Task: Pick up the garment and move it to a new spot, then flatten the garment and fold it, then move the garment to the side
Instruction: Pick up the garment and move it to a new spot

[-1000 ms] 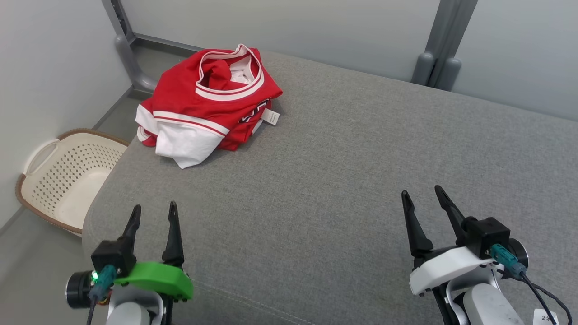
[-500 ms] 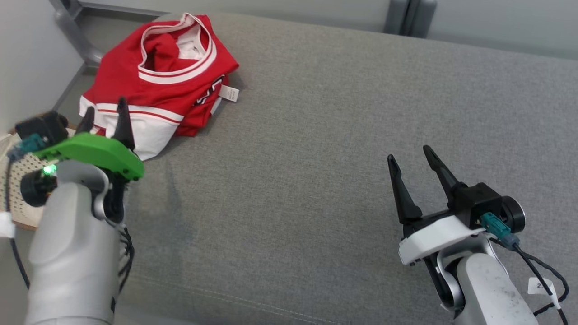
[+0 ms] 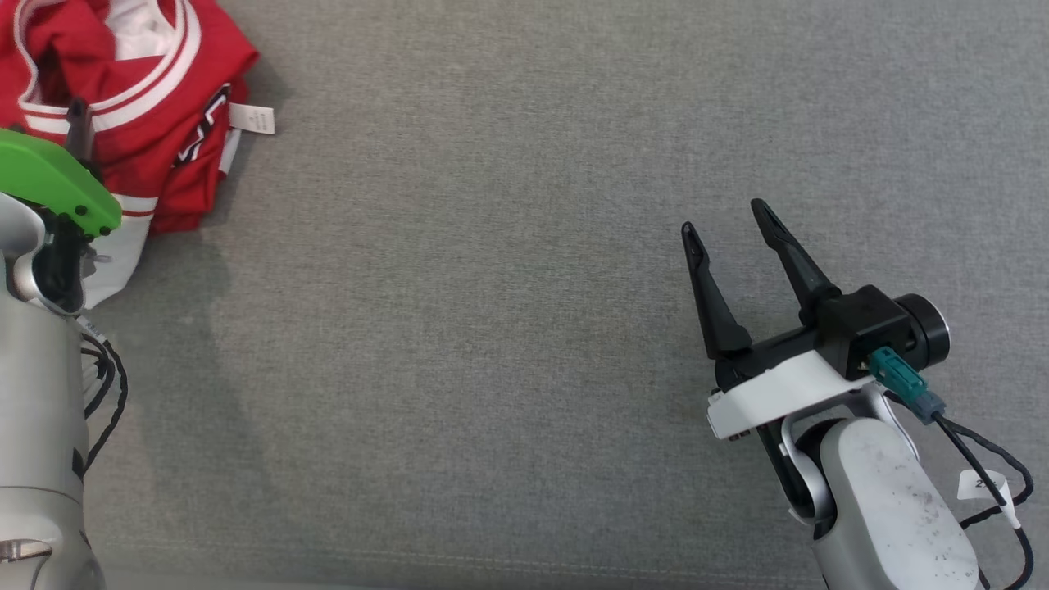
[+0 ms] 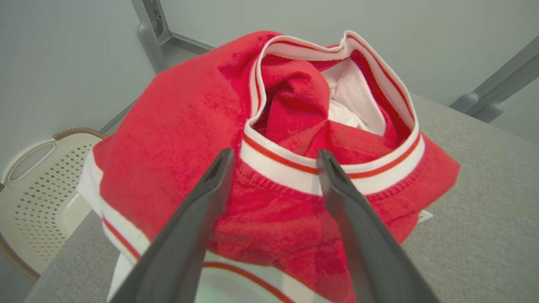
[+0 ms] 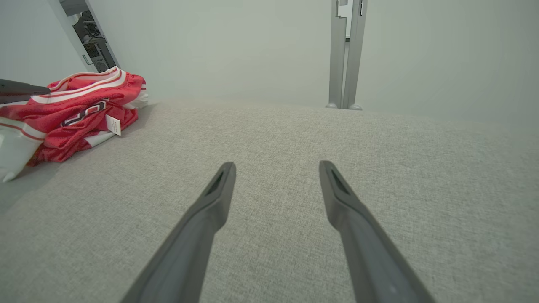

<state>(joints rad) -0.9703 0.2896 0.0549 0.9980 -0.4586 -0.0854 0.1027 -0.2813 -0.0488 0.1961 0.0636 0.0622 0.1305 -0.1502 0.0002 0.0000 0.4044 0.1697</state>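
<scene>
Cream perforated plastic basket (image 4: 38, 189) sat near the bunched red-and-white jersey (image 4: 177, 139), collar (image 4: 358, 174) upward; left end effector (image 4: 274, 152) and right end effector (image 5: 276, 164) gaped open

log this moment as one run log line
step: pre-grasp | left claw: open, at garment collar | right claw: open, empty, over grey cushion | garment: bunched, not gripped

The shirt (image 4: 177, 126) is soft red and white knit cloth, slightly fuzzy, with a ribbed collar band (image 4: 294, 170) and a small papery tag (image 3: 252, 119). The cushion (image 3: 492, 328) is grey woven fabric, matt and coarse-grained. The basket (image 4: 38, 189) is cream perforated plastic with a brown woven edge. The right gripper (image 3: 721, 215) has matt dark plastic fingers (image 3: 709, 291) and a smooth white plastic cover (image 3: 770, 393). The left gripper (image 4: 273, 155) has a green plastic cover (image 3: 49, 184). The pale forearm (image 3: 885, 500) looks scuffed.
</scene>
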